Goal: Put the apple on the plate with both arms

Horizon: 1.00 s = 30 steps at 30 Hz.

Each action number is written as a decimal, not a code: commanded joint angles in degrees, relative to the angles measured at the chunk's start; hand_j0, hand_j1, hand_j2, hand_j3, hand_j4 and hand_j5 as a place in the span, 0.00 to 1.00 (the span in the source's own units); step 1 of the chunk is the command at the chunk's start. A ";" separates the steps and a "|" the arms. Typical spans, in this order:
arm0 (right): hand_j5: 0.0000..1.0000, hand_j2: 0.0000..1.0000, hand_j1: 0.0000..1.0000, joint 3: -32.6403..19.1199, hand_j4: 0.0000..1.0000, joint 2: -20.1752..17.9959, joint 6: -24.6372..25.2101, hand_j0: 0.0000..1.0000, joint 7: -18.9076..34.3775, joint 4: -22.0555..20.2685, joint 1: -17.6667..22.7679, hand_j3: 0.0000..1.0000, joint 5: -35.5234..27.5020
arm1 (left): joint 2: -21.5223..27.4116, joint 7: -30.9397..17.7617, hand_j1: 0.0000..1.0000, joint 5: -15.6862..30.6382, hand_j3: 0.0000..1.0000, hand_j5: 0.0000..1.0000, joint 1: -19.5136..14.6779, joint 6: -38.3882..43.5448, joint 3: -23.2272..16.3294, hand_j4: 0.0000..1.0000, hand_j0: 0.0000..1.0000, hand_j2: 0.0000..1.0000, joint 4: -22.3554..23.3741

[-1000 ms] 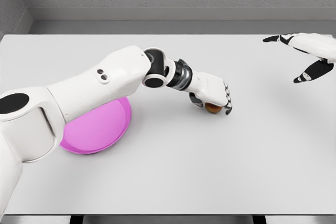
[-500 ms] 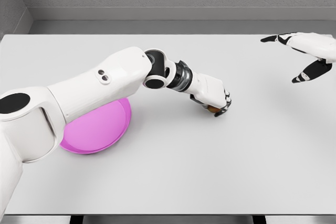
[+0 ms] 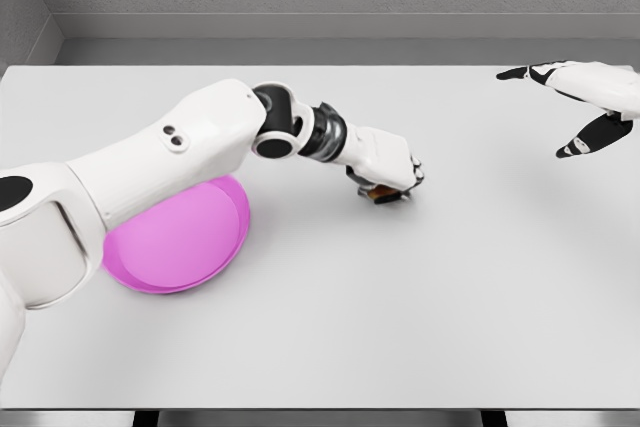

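Note:
My left hand (image 3: pixel 392 183) sits near the middle of the white table, its fingers curled around the apple (image 3: pixel 385 191). Only a small brown patch of the apple shows under the palm; the rest is hidden. The pink plate (image 3: pixel 190 242) lies flat at the left, partly covered by my left upper arm, well left of the hand. My right hand (image 3: pixel 585 97) hovers at the far right edge with its fingers spread and nothing in it.
The white table (image 3: pixel 420 307) runs to a grey wall at the back and a grey wall at the left. My left arm (image 3: pixel 190 152) crosses above the plate's far side.
The left hand has closed tighter over the apple and drawn it left and slightly back, toward the plate. The right hand has stayed put.

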 commanded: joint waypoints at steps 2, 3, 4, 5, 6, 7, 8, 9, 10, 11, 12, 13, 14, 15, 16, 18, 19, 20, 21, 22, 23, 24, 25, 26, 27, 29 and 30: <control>1.00 1.00 1.00 -0.01 1.00 0.07 0.02 1.00 -0.02 0.03 0.00 1.00 -0.12 | 3.27 0.20 0.08 1.67 0.08 0.08 0.00 0.05 1.92 0.08 0.08 0.08 -0.42; 1.00 1.00 1.00 -0.01 1.00 0.16 0.02 1.00 -0.02 -0.06 0.00 1.00 -0.12 | 4.85 0.29 0.08 1.67 0.08 0.08 -0.09 0.05 2.36 0.08 0.08 0.08 -1.64; 1.00 1.00 1.00 -0.01 1.00 0.07 0.02 1.00 -0.02 -0.06 0.00 1.00 -0.12 | 6.88 0.20 0.08 1.67 0.08 0.08 -0.17 0.05 2.36 0.08 0.08 0.08 -4.10; 1.00 1.00 1.00 -0.01 1.00 0.07 0.02 1.00 -0.02 -0.06 0.00 1.00 -0.12 | 8.11 0.29 0.08 1.67 0.08 0.08 -0.35 0.05 2.36 0.08 0.08 0.08 -5.51; 1.00 1.00 1.00 -0.01 1.00 0.16 0.02 1.00 -0.02 -0.06 0.00 1.00 -0.12 | 9.95 0.29 0.08 1.76 0.08 0.08 -0.35 0.05 2.36 0.08 0.08 0.08 -7.27; 1.00 1.00 1.00 -0.01 1.00 0.24 0.02 1.00 -0.02 -0.06 0.00 1.00 -0.12 | 11.36 0.29 0.08 1.93 0.08 0.08 -0.44 0.05 2.36 0.08 0.08 0.08 -8.85; 1.00 1.00 1.00 -0.01 1.00 0.24 0.02 1.00 -0.02 -0.06 0.00 1.00 -0.12 | 13.12 0.29 0.08 2.55 0.08 0.08 -0.44 0.05 2.36 0.08 0.08 0.08 -10.96; 1.00 1.00 1.00 -0.01 1.00 0.24 0.02 1.00 -0.02 -0.06 -0.09 1.00 -0.12 | 14.96 0.29 0.08 2.64 0.08 0.08 -0.53 0.05 2.45 0.08 0.08 0.08 -13.06; 1.00 1.00 1.00 -0.01 1.00 0.24 0.02 1.00 -0.02 -0.06 -0.09 1.00 -0.12 | 16.81 0.29 0.08 3.43 0.08 0.08 -0.53 0.05 2.45 0.08 0.08 0.08 -15.00; 1.00 1.00 1.00 -0.01 1.00 0.24 0.02 1.00 -0.02 -0.06 -0.09 1.00 -0.12 | 18.48 0.29 0.08 3.78 0.08 0.08 -0.53 0.05 2.36 0.08 0.08 0.08 -16.76; 1.00 1.00 1.00 -0.01 1.00 0.24 0.02 1.00 -0.02 -0.24 -0.09 1.00 -0.12 | 20.49 0.29 0.08 4.22 0.08 0.08 -0.53 0.05 2.36 0.08 0.08 0.08 -19.22; 1.00 1.00 1.00 -0.01 1.00 0.24 0.02 1.00 -0.02 -0.68 -0.09 1.00 -0.12 | 22.43 0.20 0.08 4.48 0.08 0.08 -0.44 0.05 2.27 0.08 0.08 0.08 -21.07; 1.00 1.00 1.00 -0.01 1.00 0.24 0.02 1.00 -0.02 -0.68 -0.18 1.00 -0.12 | 24.98 0.20 0.08 4.48 0.08 0.08 -0.44 0.05 2.27 0.08 0.08 0.08 -22.47; 1.00 1.00 1.00 -0.01 1.00 0.24 0.02 1.00 -0.02 -0.68 -0.18 1.00 -0.12 | 27.35 0.20 0.08 4.48 0.08 0.08 -0.18 0.05 2.27 0.08 0.08 0.08 -24.58; 1.00 1.00 1.00 -0.01 1.00 0.24 0.02 1.00 -0.02 -0.68 -0.18 1.00 -0.12 | 30.60 0.20 0.08 4.48 0.08 0.08 -0.09 0.05 2.27 0.08 0.08 0.08 -26.78; 1.00 1.00 1.00 -0.01 1.00 0.24 0.02 1.00 -0.02 -0.68 -0.09 1.00 -0.12 | 35.53 0.20 0.08 4.48 0.08 0.08 0.18 0.05 2.27 0.08 0.08 0.08 -29.59; 1.00 1.00 1.00 -0.01 1.00 0.25 0.02 1.00 -0.02 -0.59 -0.18 1.00 -0.12 | 38.16 0.20 0.08 4.48 0.08 0.08 0.26 0.05 2.27 0.08 0.08 0.08 -30.47; 1.00 1.00 1.00 -0.01 1.00 0.24 0.02 1.00 -0.02 -0.59 -0.18 1.00 -0.12 | 39.31 0.20 0.08 4.40 0.08 0.08 0.26 0.05 2.27 0.08 0.08 0.08 -30.48; 1.00 1.00 1.00 -0.01 1.00 0.24 0.02 1.00 -0.02 -0.59 -0.18 1.00 -0.12 | 40.63 0.20 0.08 4.40 0.08 0.08 0.35 0.05 2.18 0.08 0.08 0.08 -30.47; 1.00 1.00 1.00 -0.01 1.00 0.24 0.02 1.00 -0.02 -0.59 -0.18 1.00 -0.12 | 41.33 0.20 0.08 4.40 0.08 0.08 0.44 0.05 2.18 0.08 0.08 0.08 -30.39; 1.00 1.00 1.00 -0.01 1.00 0.24 0.02 1.00 -0.02 -0.59 -0.18 1.00 -0.12 | 41.77 0.20 0.09 4.40 0.09 0.09 1.40 0.05 2.27 0.09 0.09 0.09 -30.21; 1.00 1.00 1.00 -0.01 1.00 0.24 0.02 1.00 -0.02 -0.59 -0.18 1.00 -0.12 | 41.95 0.20 0.09 4.40 0.09 0.09 1.67 0.05 2.27 0.09 0.09 0.09 -29.95; 1.00 1.00 1.00 -0.01 1.00 0.24 0.02 1.00 -0.02 -0.59 -0.18 1.00 -0.12 | 41.95 0.20 0.09 4.40 0.09 0.09 2.63 0.05 2.27 0.09 0.09 0.09 -29.95; 1.00 1.00 1.00 -0.01 1.00 0.24 0.02 1.00 -0.02 -0.59 -0.18 1.00 -0.12 | 41.95 0.20 0.10 4.22 0.10 0.10 2.81 0.05 2.27 0.10 0.10 0.10 -29.95; 1.00 1.00 1.00 -0.01 1.00 0.24 0.02 1.00 -0.02 -0.59 -0.18 1.00 -0.12 | 41.86 0.20 0.11 4.13 0.11 0.11 2.90 0.05 2.10 0.11 0.11 0.11 -29.95; 1.00 1.00 1.00 -0.01 1.00 0.24 0.02 1.00 -0.02 -0.50 -0.18 1.00 -0.12 | 41.95 0.20 0.12 4.04 0.12 0.12 4.83 0.05 2.36 0.12 0.12 0.12 -29.95; 1.00 1.00 1.00 -0.01 1.00 0.24 0.02 1.00 -0.02 -0.59 -0.18 1.00 -0.12 | 41.95 0.20 0.12 4.04 0.12 0.12 4.83 0.05 2.36 0.12 0.12 0.12 -29.95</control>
